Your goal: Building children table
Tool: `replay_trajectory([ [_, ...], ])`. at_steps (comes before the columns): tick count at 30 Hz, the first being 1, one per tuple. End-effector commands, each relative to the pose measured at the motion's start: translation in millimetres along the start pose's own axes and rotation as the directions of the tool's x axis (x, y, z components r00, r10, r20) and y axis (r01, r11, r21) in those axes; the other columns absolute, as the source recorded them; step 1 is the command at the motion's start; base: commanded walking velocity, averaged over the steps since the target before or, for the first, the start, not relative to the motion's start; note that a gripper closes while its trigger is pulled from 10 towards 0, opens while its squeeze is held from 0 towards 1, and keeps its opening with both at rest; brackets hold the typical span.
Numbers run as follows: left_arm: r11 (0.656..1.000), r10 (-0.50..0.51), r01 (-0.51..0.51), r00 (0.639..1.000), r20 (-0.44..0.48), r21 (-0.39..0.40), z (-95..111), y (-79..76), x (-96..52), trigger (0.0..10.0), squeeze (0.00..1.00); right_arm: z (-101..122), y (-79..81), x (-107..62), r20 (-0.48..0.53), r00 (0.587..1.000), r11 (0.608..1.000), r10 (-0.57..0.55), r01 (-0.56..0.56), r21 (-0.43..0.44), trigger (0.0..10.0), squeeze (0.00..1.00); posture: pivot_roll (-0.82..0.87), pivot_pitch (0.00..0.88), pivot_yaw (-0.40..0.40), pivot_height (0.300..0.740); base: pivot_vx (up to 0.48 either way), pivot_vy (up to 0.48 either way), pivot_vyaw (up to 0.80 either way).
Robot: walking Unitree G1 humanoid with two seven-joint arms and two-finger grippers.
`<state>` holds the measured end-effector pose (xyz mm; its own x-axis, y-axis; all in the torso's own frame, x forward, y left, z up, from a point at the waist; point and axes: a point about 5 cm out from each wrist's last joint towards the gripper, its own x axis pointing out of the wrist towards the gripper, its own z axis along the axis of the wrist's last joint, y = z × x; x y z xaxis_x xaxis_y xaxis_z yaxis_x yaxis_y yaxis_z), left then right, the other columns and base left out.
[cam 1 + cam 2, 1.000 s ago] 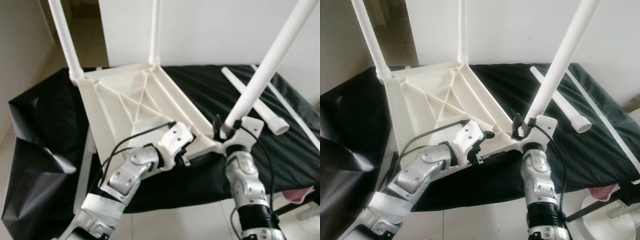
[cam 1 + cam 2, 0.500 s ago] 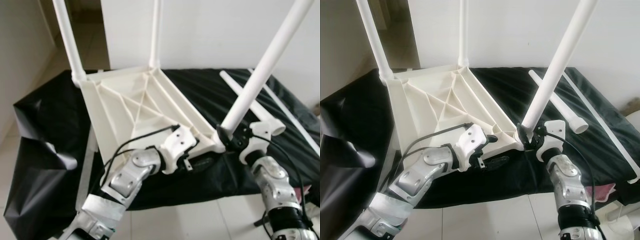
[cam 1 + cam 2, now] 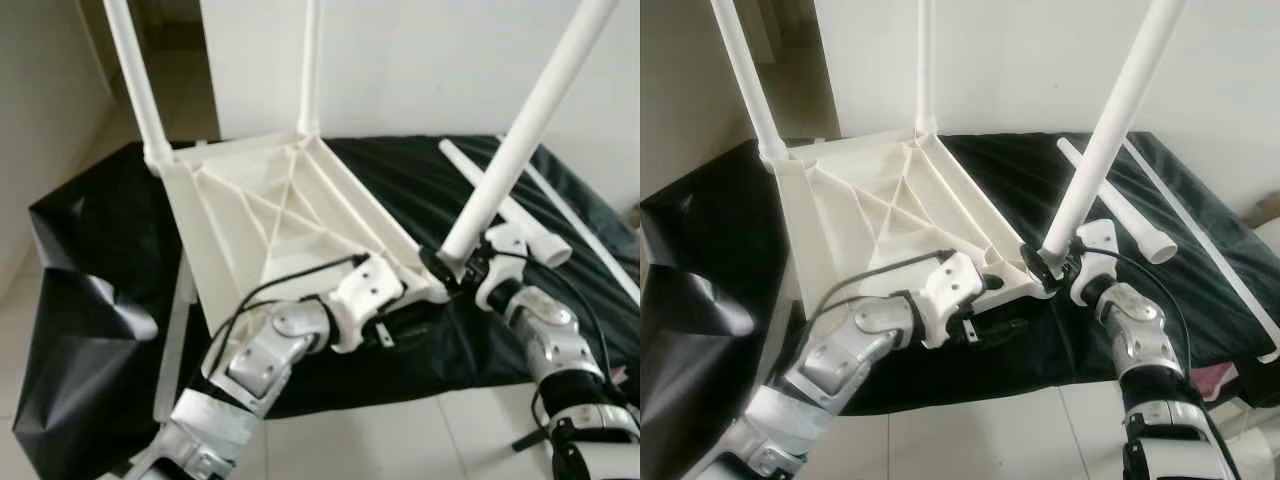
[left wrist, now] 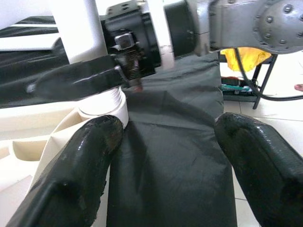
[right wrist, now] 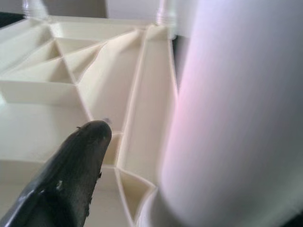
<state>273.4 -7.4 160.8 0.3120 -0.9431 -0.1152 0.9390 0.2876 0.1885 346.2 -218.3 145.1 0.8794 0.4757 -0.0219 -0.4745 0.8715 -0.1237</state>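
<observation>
A cream ribbed table top (image 3: 270,215) lies upside down on a surface draped in black cloth (image 3: 100,230). White legs stand in its two far corners and in its near right corner. My right gripper (image 3: 450,268) is open at the base of the near right leg (image 3: 520,130), where it enters the corner socket; one finger (image 5: 71,175) lies beside the leg (image 5: 236,118). My left gripper (image 4: 170,161) is open just below the table top's near edge, close to that socket, holding nothing. A loose leg (image 3: 530,228) lies on the cloth at the right.
A thin white rod (image 3: 580,215) lies along the cloth's right side. A white wall stands behind, with a doorway at the far left. Pale tiled floor (image 3: 970,430) runs in front. A yellow object (image 4: 246,56) and a black stand sit on the floor at the right.
My right arm has swung out to the right and turned at the wrist, with its gripper staying at the leg's base. The left gripper has slid a little right along the near edge.
</observation>
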Motion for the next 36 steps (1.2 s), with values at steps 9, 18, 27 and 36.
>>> replay_trajectory([
  [9, 0.998, -0.048, 0.048, 0.999, -0.003, 0.027, 5.8, -1.8, 1.4, 10.0, 0.0, -5.0, -7.4, 2.0, -0.042, 0.999, 0.999, -0.005, 0.003, -0.04, 0.0, 0.0, 0.05, 0.0, -0.018, 0.74, 0.0, 0.0, 0.0],
  [18, 0.999, -0.034, 0.034, 0.999, 0.004, 0.015, 6.5, -1.3, -1.1, 10.0, 0.0, -22.8, -11.9, -10.5, -0.072, 0.997, 0.998, -0.036, 0.041, 0.057, 0.0, 0.0, 0.05, 0.0, -0.018, 0.74, 0.0, 0.0, 0.0],
  [27, 0.999, -0.04, 0.04, 0.999, 0.001, 0.014, 6.6, -1.0, -2.4, 10.0, 0.0, -33.9, -10.8, -14.4, -0.05, 0.989, 0.976, -0.141, 0.147, 0.161, 10.0, 0.0, 0.05, 0.0, -0.01, 0.74, 0.0, 0.0, 0.0],
  [36, 0.999, -0.037, 0.037, 0.999, -0.002, 0.003, 4.9, -0.5, -3.1, 10.0, 0.0, -34.4, -4.7, -5.6, -0.111, 0.915, 0.893, -0.387, 0.402, 0.203, 10.0, 0.0, 0.04, 0.0, -0.025, 0.74, 0.0, 0.0, 0.0],
])
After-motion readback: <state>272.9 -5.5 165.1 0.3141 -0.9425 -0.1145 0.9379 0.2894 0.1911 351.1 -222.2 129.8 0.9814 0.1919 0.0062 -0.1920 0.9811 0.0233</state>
